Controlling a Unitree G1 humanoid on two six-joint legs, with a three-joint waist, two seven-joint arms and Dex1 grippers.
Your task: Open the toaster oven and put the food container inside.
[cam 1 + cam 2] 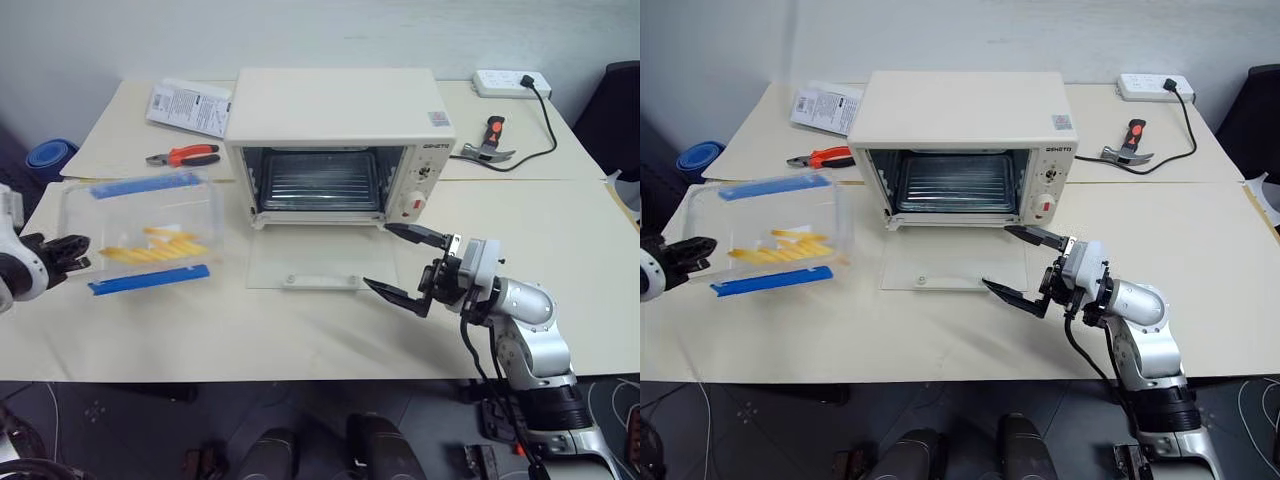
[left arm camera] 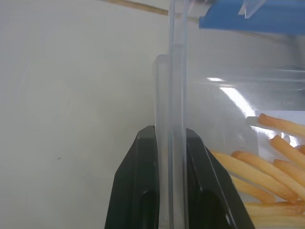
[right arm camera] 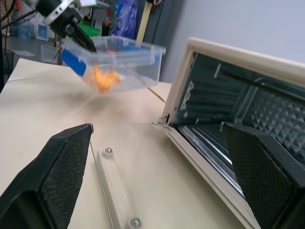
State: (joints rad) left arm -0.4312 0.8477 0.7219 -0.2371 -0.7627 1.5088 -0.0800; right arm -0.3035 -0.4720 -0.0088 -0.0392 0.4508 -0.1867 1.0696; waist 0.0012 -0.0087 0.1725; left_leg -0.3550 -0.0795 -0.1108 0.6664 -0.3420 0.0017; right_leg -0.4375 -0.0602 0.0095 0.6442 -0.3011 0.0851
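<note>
The cream-white toaster oven (image 1: 335, 110) stands at the middle back of the table with its glass door (image 1: 305, 262) folded down flat and the wire rack showing inside. To its left, the clear food container (image 1: 140, 230), with blue clips and yellow sticks inside, hangs tilted just above the table. My left gripper (image 1: 75, 255) is shut on its left end wall; in the left wrist view the two black fingers (image 2: 143, 181) pinch that clear wall. My right gripper (image 1: 377, 256) stands open by the door's right front corner, holding nothing.
Red-handled pliers (image 1: 185, 155) and a leaflet (image 1: 190, 107) lie behind the container. A hammer-like tool (image 1: 487, 140) and a white power strip (image 1: 512, 83) with a black cable sit at the back right. A dark chair (image 1: 615, 110) stands beyond the right edge.
</note>
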